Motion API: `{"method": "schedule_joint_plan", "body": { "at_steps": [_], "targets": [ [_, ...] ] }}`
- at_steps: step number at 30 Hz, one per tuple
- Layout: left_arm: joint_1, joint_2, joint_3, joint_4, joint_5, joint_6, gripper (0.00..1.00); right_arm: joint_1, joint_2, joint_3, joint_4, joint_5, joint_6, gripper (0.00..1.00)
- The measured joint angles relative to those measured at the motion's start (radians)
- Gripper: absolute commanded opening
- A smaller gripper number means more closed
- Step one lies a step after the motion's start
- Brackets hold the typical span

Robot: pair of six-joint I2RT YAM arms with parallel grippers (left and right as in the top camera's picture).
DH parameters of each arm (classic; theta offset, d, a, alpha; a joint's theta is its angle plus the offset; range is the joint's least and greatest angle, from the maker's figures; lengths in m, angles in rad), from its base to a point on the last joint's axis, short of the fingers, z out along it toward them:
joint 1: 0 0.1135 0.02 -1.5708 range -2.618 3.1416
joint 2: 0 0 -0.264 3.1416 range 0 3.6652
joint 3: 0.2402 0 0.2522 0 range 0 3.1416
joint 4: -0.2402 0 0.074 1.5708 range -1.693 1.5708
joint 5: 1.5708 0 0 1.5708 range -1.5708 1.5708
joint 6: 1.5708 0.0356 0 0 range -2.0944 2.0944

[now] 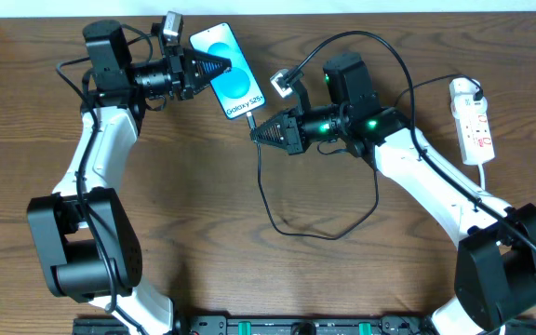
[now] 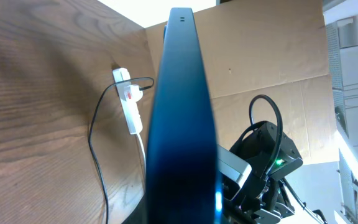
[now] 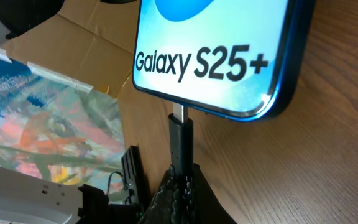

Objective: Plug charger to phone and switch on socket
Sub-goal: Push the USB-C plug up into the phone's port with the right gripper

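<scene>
The phone (image 1: pixel 233 73) has a cyan screen with Galaxy lettering and is held off the table near the top centre. My left gripper (image 1: pixel 220 67) is shut on its upper end; in the left wrist view the phone (image 2: pixel 180 112) shows edge-on. My right gripper (image 1: pixel 257 131) is shut on the charger's black connector (image 3: pixel 181 140), whose metal tip touches the port in the phone's bottom edge (image 3: pixel 229 62). The black charger cable (image 1: pixel 291 228) loops over the table to its plug in the socket (image 1: pixel 473 121), a white power strip at the far right, which also shows in the left wrist view (image 2: pixel 129 102).
The strip's white cord (image 1: pixel 484 181) runs down along my right arm. Cardboard panels (image 2: pixel 260 56) stand on the left and right of the table. The table's back edge runs just above the phone.
</scene>
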Motion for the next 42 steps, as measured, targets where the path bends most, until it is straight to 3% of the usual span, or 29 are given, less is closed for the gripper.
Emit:
{"method": "schedule_joint_plan", "body": {
  "at_steps": [42],
  "targets": [
    [-0.006, 0.0, 0.0, 0.003, 0.03, 0.034, 0.07, -0.005, 0.0, -0.007, 0.011, -0.03, 0.022, 0.01]
  ]
}}
